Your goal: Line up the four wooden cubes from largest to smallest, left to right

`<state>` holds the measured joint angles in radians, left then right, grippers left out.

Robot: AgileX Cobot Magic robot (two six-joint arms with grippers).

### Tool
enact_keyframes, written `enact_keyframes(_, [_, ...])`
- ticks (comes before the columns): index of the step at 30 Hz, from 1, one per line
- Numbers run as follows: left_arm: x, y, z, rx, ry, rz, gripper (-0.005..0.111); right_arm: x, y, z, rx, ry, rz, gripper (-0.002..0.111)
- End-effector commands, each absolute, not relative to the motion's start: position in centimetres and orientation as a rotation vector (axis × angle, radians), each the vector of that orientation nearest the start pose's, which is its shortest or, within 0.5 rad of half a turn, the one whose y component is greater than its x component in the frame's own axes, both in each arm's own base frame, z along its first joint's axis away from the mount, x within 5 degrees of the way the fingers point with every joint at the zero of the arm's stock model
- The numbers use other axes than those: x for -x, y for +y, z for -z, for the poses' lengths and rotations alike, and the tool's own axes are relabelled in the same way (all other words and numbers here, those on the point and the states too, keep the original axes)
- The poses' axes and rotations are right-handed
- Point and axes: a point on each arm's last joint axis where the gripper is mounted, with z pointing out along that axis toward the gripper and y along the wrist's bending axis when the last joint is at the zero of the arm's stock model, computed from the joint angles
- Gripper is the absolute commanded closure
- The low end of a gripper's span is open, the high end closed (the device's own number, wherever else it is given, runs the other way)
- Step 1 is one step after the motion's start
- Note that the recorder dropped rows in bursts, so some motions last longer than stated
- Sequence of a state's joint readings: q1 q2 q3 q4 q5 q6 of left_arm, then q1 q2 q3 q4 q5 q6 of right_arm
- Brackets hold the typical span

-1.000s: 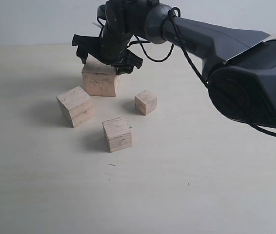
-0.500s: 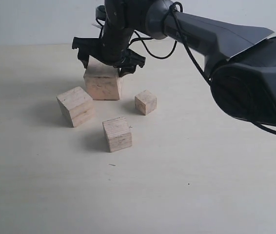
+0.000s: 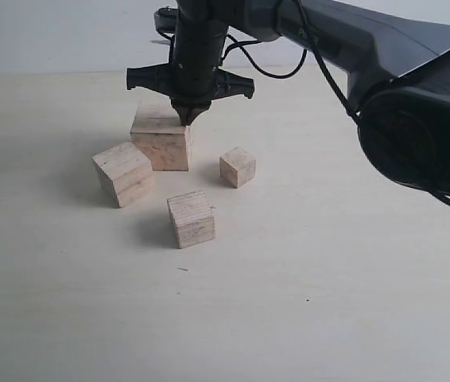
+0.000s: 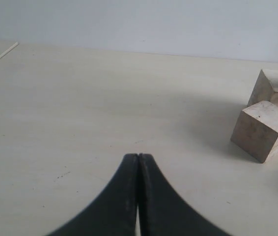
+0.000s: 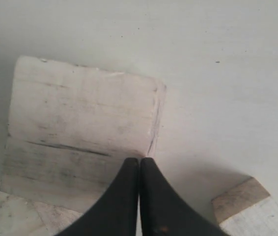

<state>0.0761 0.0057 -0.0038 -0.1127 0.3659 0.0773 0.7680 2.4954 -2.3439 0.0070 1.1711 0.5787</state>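
Our right pincer (image 3: 187,119), spread around the largest cube (image 3: 161,150) a moment ago, has shut and now hangs with tips together at its top edge. The cube rests on the counter (image 3: 328,286) behind the other three, nudged slightly toward the front. We judge the row barely begun; our left pincer (image 4: 138,157) is pressed together too, empty.

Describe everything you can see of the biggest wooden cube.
The largest cube is pale, unpainted wood with visible grain, a dark line across one face and slightly worn edges. It rests flat on the table, farthest back of the four. The right end effector, shut, points down at its top near one edge; actual contact is unclear. The second-largest cube sits close by, to its front-left in the exterior view.
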Motion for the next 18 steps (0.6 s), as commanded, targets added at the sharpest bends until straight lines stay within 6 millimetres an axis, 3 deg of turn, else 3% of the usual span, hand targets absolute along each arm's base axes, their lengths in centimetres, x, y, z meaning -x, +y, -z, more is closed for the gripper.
enact_keyframes(1, [-5.3,0.0,-18.1,0.066,1.835,0.009,0.107,-38.1,36.6,-19.7,0.281,2.827,-0.320,0.099])
enact_keyframes(4, [-5.3,0.0,-18.1,0.066,1.835,0.009,0.107,-37.9,36.1,-22.5,0.381,2.749,-0.316,0.090])
enact_keyframes(7, [-5.3,0.0,-18.1,0.066,1.835,0.009,0.107,-37.6,36.1,-24.7,0.494,2.664,-0.351,0.099])
enact_keyframes(9, [-5.3,0.0,-18.1,0.066,1.835,0.009,0.107,-37.1,36.5,-24.9,0.483,2.687,-0.404,0.108])
enact_keyframes(12, [-5.3,0.0,-18.1,0.066,1.835,0.009,0.107,-35.4,37.9,-24.7,0.481,2.733,-0.447,0.108])
enact_keyframes(18, [-5.3,0.0,-18.1,0.066,1.835,0.009,0.107,-32.8,40.2,-24.8,0.479,2.637,-0.254,0.108])
